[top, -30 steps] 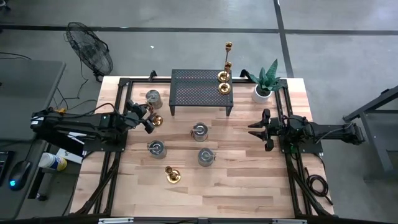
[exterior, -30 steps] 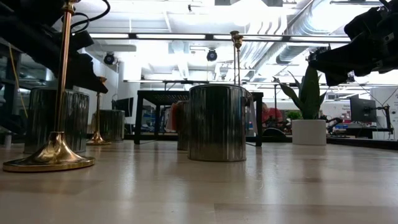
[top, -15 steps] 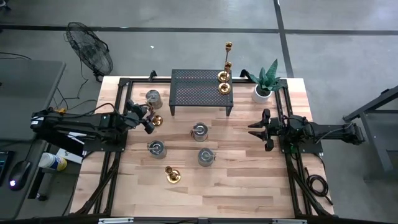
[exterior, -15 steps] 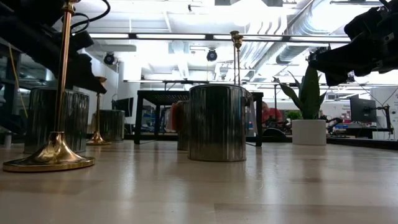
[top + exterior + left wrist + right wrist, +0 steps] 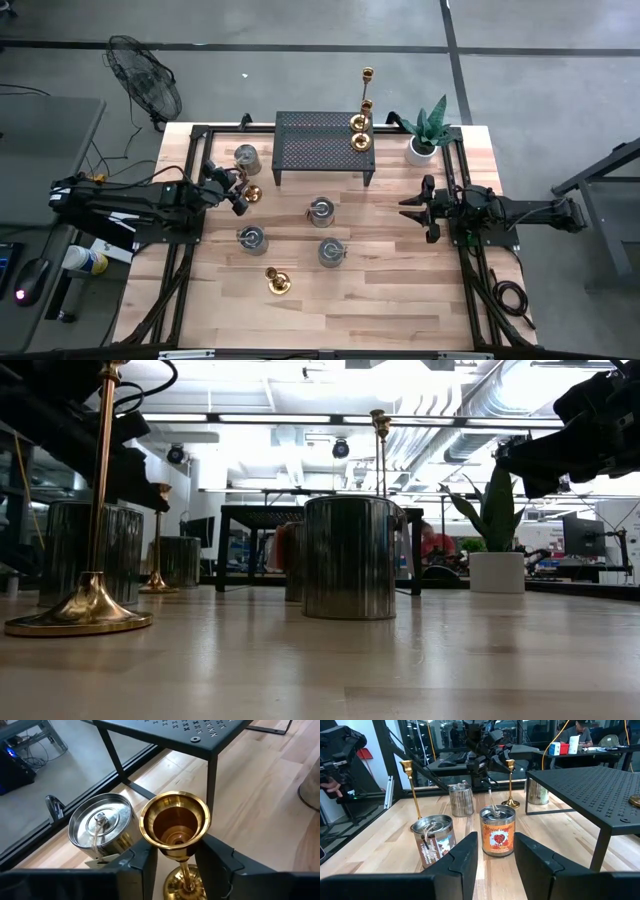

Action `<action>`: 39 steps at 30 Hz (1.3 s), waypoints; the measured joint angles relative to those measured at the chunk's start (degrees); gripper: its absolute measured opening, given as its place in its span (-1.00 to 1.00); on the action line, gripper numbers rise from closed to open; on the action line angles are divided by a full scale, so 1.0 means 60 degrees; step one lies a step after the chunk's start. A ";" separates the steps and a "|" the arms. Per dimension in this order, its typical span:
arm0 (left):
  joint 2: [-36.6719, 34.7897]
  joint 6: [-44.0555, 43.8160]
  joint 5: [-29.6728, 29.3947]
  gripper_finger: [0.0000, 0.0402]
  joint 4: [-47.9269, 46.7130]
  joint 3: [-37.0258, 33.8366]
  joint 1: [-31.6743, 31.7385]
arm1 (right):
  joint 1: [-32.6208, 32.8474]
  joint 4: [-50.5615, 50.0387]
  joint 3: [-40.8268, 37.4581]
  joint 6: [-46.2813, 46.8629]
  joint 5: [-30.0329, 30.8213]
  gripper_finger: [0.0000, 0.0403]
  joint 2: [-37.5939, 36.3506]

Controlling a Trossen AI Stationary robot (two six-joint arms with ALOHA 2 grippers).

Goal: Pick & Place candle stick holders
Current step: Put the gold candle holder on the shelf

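Note:
A brass candle stick holder (image 5: 251, 192) stands on the table's left part, left of the black rack (image 5: 325, 148). My left gripper (image 5: 241, 191) is shut on it; in the left wrist view its cup (image 5: 174, 822) sits just above the gripper's fingers. A second holder (image 5: 277, 282) stands on its round base near the front edge. Two more holders (image 5: 359, 132) stand on the rack's right end. My right gripper (image 5: 418, 208) waits open at the table's right, holding nothing. My left gripper pinches the candle stick holder between its two fingers, just under the cup where it narrows to the stem (image 5: 176, 852). The fingers (image 5: 145, 862) come from the table's left, slanting down. The holder stands upright, its round base (image 5: 180, 887) on the table.
Several metal candle tins stand about: one (image 5: 246, 157) right beside the held holder, others (image 5: 321, 211), (image 5: 251, 238), (image 5: 331, 250) mid-table. A potted plant (image 5: 425, 135) stands at the back right. The rack's legs (image 5: 212, 795) stand close behind the held holder.
My left gripper's fingers have drawn in on the candle stick holder's stem while the arm stayed in place. The holder still stands where it was.

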 joint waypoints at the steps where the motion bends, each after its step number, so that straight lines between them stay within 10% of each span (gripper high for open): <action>1: -0.0004 -0.0003 -0.0001 -0.40 -0.0027 0.0007 0.0000 | 0.0000 0.0000 0.0000 0.0002 -0.0001 -0.42 0.0000; 17: -0.0877 -0.0066 0.0003 0.16 -0.0504 0.0085 0.0004 | 0.0001 0.0001 0.0000 0.0000 -0.0003 -0.42 0.0000; 39: -0.0817 -0.1249 0.0332 0.18 -0.0218 -0.0372 0.0000 | 0.0003 0.0001 0.0000 0.0000 -0.0002 -0.42 0.0000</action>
